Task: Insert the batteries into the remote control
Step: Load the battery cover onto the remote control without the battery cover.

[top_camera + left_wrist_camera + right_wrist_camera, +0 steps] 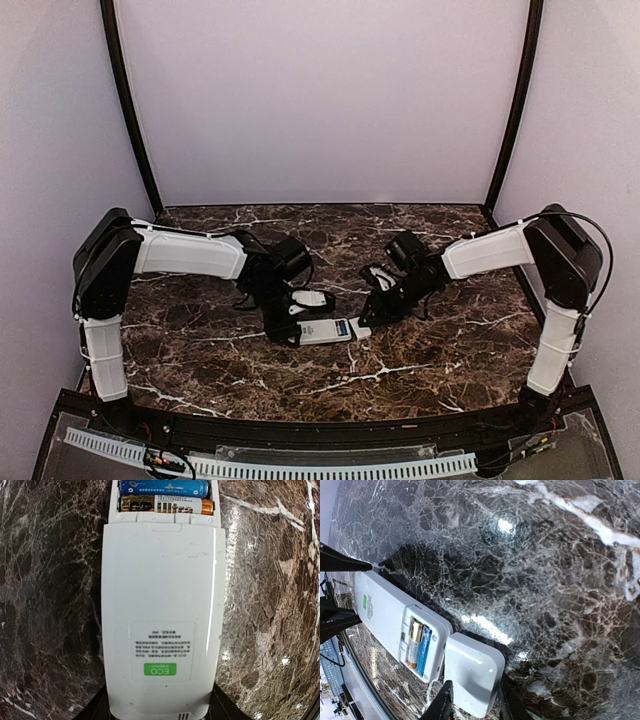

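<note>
Left hand (160, 712) clamps the remote control (162, 605), 2 batteries (165, 502) inside; right hand (474, 703) grips the white cover (472, 672).

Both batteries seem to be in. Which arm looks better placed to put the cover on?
Probably right: the right gripper holds the white cover beside the exposed batteries, while the left gripper grips the remote control.

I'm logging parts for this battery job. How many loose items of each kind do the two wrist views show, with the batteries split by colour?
Blue battery: 1
Gold battery: 1
Remote control: 1
Loose white cover: 1
Total: 4
</note>
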Controlling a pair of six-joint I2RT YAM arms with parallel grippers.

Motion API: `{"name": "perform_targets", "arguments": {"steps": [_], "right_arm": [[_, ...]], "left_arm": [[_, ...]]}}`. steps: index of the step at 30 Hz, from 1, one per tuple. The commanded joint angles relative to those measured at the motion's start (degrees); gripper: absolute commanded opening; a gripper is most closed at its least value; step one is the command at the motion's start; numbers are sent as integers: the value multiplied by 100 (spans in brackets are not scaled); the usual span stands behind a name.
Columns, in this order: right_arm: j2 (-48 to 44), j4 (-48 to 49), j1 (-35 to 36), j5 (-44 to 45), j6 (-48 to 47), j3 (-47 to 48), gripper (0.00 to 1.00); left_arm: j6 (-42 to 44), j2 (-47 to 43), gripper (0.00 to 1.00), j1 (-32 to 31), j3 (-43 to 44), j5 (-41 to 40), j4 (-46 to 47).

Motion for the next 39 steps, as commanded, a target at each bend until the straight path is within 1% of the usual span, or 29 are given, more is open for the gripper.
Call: {"name": "perform_targets", "arguments": {"steps": [1,7,13,17,21,27,33,39], "right_arm": [[-143,247,47,-161,465,-404,29],[-108,266,50,-90,535,-424,28],[-153,336,44,-73,612,-448,28],[-157,471,49,-229,648,-489,28],[-178,731,50,-479,726,-559,28],[-202,1110,49,-789,874,-703,26],[-206,1008,49,-774,780,-738,26],[-318,1090,89,-851,899,-770,26]], "left_arm": [[-450,52,25,-138,41,-161,-492],[-354,220,25,-282,144,-252,-472],[-343,226,21,-355,295,-265,-911],[-371,206,21,-456,460,-293,-1085],[-378,192,25,-464,512,-290,-1014],[-343,282,26,-463,447,-404,-929],[-350,305,26,-455,423,-679,-801],[-601,363,26,-446,590,-691,-771]]}}
